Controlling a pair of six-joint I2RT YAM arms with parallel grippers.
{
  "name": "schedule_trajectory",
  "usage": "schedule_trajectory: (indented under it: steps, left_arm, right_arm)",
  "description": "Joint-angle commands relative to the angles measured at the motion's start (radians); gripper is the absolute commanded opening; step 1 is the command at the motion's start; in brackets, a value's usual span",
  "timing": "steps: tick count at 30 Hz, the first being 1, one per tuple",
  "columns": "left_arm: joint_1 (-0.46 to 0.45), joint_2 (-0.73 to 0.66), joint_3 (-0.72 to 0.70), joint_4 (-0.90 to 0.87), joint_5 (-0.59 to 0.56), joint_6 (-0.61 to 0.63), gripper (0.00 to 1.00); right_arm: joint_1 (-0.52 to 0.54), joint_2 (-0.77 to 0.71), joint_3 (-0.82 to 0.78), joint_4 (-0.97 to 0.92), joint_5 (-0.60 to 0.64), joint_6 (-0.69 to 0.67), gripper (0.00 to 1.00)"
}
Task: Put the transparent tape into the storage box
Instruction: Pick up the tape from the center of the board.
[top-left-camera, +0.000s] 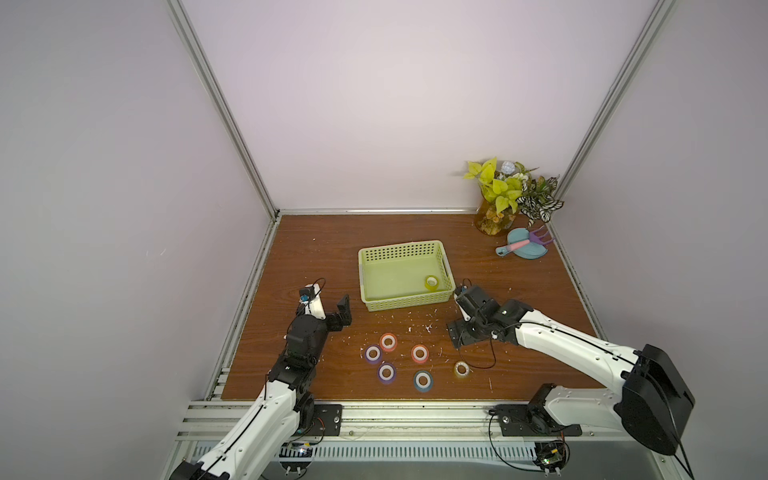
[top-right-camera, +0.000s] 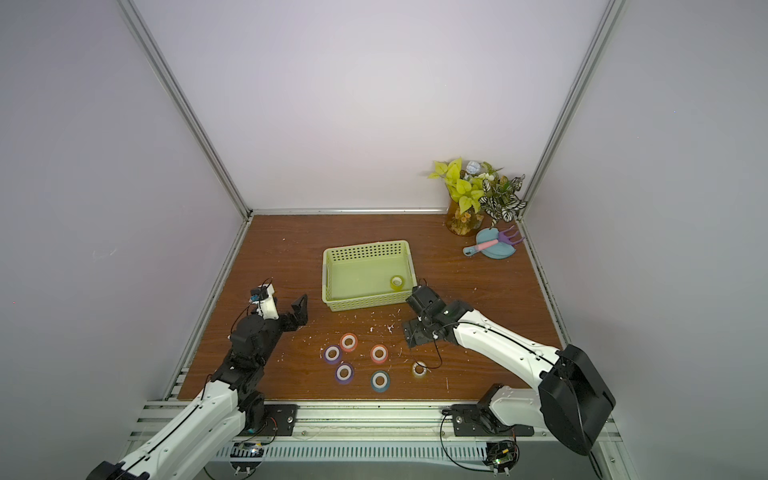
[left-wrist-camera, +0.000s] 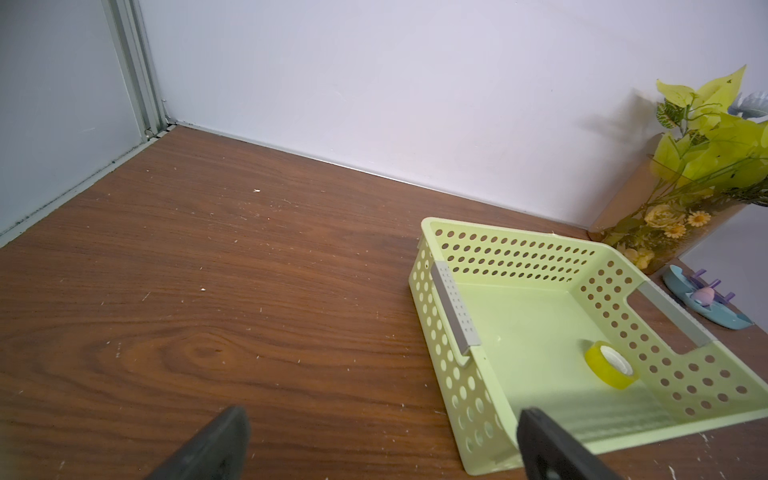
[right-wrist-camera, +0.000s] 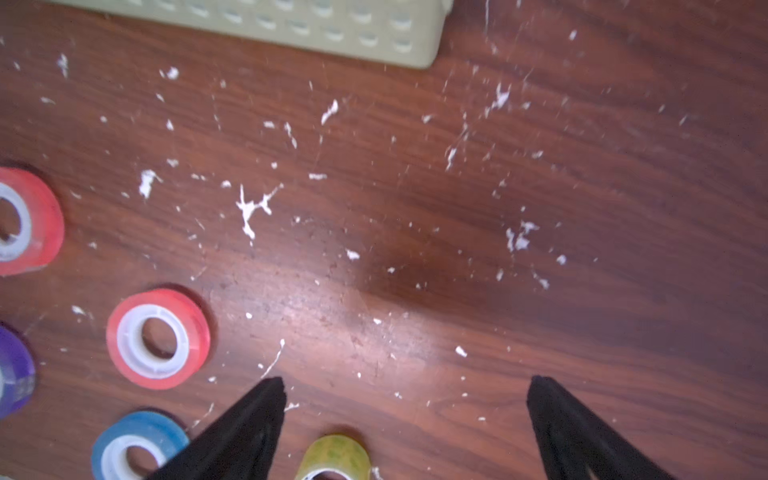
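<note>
A: Much done?
B: Little. Found only one yellow roll inside the storage box, ahead of the right claw.
A: Left what on the tabletop?
B: Six rolls of transparent tape. Spotted the second yellow roll close under that claw, five coloured rolls off to its left. Saw right claw and left claw both spread wide, gripping nothing.

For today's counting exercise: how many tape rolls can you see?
7. A yellow roll in the storage box; on the table: two orange-red, two purple, one blue, one yellow. None looks hidden.
</note>
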Motion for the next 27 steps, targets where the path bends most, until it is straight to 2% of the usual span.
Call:
schedule_trajectory:
  steps: [1, 10, 17, 27]
  left_arm:
    - [0.009, 0.002, 0.0, 0.005, -0.009, 0.004, 0.99]
    - [0.01, -0.002, 0.0, 0.003, -0.012, 0.004, 0.99]
    - [0.009, -0.004, 0.0, 0.001, -0.012, 0.003, 0.99]
    - [0.009, -0.001, 0.0, 0.003, -0.01, 0.003, 0.99]
  right_arm:
    - [0.035, -0.044, -0.042, 0.03, -0.045, 0.094, 0.96]
    - [0.158, -0.067, -0.134, 0.063, -0.069, 0.217, 0.93]
    - [0.243, -0.047, -0.148, 0.048, -0.037, 0.277, 0.9]
    - [0.282, -0.048, -0.163, 0.029, -0.023, 0.308, 0.82]
